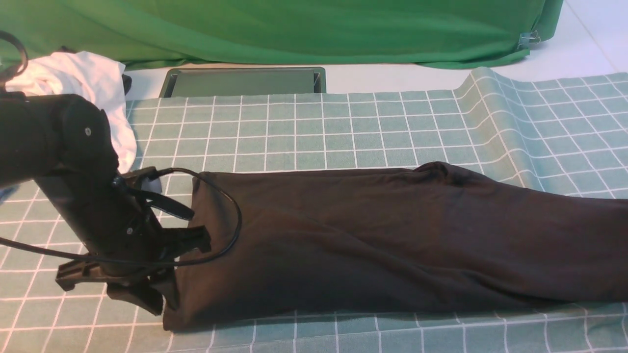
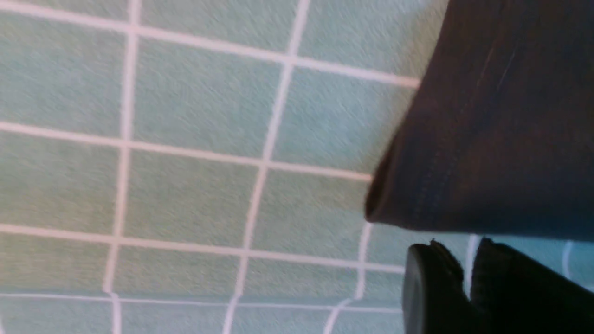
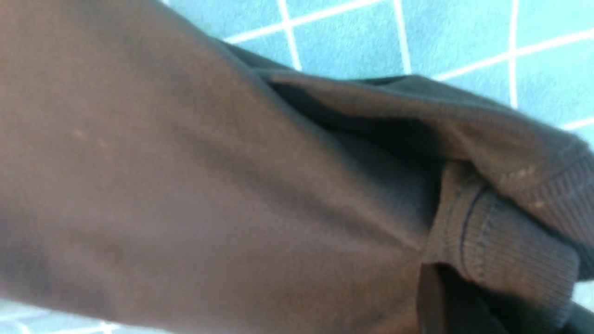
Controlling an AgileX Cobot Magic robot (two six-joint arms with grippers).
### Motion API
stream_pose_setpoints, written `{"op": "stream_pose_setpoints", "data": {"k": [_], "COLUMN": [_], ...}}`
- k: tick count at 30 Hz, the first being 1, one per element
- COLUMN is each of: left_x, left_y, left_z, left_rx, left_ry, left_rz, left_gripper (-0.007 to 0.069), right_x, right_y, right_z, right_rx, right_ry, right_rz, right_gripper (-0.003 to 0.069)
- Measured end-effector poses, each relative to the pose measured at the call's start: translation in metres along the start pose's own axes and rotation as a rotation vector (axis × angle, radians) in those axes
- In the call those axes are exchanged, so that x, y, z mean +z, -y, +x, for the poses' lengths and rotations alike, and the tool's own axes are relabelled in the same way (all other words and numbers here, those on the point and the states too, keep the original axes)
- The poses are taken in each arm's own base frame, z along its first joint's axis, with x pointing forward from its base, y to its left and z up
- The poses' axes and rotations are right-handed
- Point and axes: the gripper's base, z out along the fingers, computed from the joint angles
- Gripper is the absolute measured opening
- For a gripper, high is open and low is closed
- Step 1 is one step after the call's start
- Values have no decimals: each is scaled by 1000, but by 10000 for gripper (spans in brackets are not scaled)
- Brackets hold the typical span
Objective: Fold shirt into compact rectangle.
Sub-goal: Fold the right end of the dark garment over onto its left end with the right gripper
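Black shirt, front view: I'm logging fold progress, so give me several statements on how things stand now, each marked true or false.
1. The shirt is already a compact rectangle. False: it is a long band running off the view's right edge.
2. The left claw is at the shirt's left end. True.
3. The shirt covers the dark green tray. False: the tray sits behind it, with checked tablecloth between.
4. A white garment lies at the back left. True.
5. Both arms show in the front view. False: only the left arm shows.
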Motion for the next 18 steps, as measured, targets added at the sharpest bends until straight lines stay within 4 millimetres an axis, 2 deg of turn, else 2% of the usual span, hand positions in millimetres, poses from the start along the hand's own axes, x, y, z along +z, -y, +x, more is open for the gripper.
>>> {"op": "stream_pose_setpoints", "data": {"k": [3,4,8,13,18], "left_x": [-9,-10,-32,-55,-67], "left_y": [4,5,8,11,15], "left_z": [-2,-3,-12,-16,-19], "left_rx": [24,25,68,92,92], "left_ry": [-8,-7,55,138,184], "left_rz": [16,15,-18,-15,-3], "left_gripper": [276,283,418,486,491], "right_x": [0,0,-1,-12,-36], "right_y": [0,0,4,23,42], "right_z": [-1,-1,-2,-7,-13], "right_rx": [0,-1,-6,40,119], "right_ry": [17,17,33,70,130], "right_rz": [3,5,36,85,111], "right_gripper": [70,70,70,70,70]}}
